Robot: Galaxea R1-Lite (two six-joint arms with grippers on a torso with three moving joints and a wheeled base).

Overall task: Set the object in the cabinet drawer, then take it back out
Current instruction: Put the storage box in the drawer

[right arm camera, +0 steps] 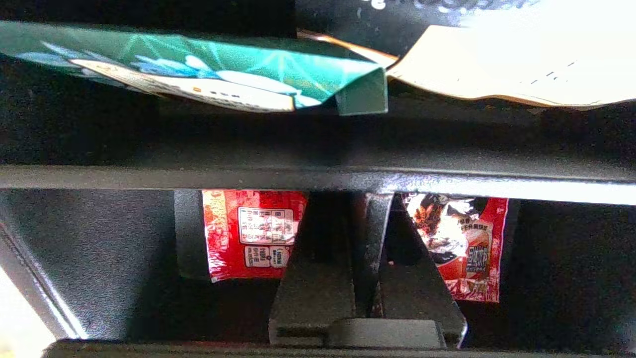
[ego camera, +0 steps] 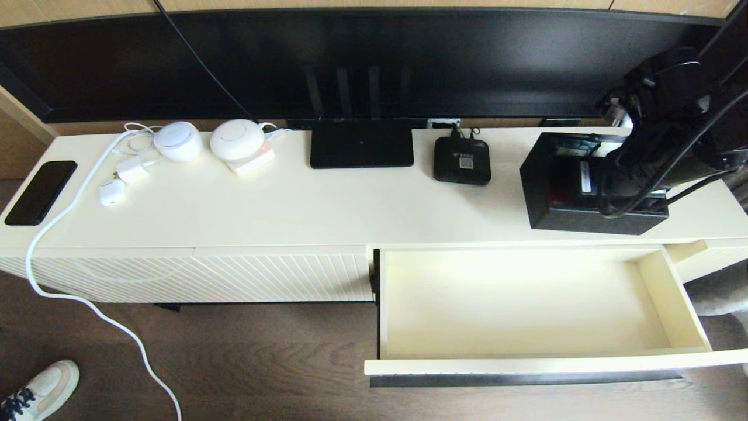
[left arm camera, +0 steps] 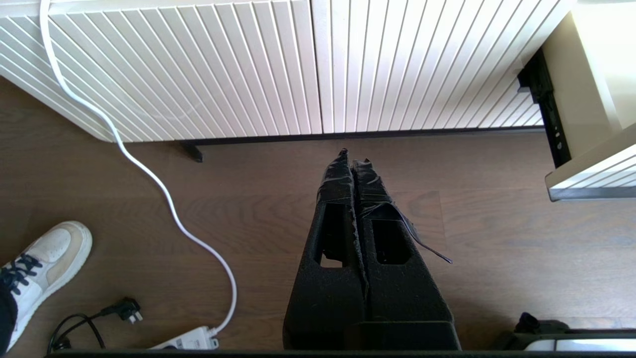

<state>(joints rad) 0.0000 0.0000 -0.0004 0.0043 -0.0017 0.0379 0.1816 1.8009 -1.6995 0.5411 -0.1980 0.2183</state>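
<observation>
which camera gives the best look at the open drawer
The head view: the cabinet drawer shows whole, pulled out, its cream interior bare. The left wrist view catches only a corner of it, beyond the shut left tool. The right wrist view shows none of it, only the inside of the organizer box.

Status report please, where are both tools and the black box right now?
Right tool shut on a divider inside the organizer box, box on the cabinet top. Left tool shut, empty, parked low over the floor. Drawer pulled open, nothing in the way.
</observation>
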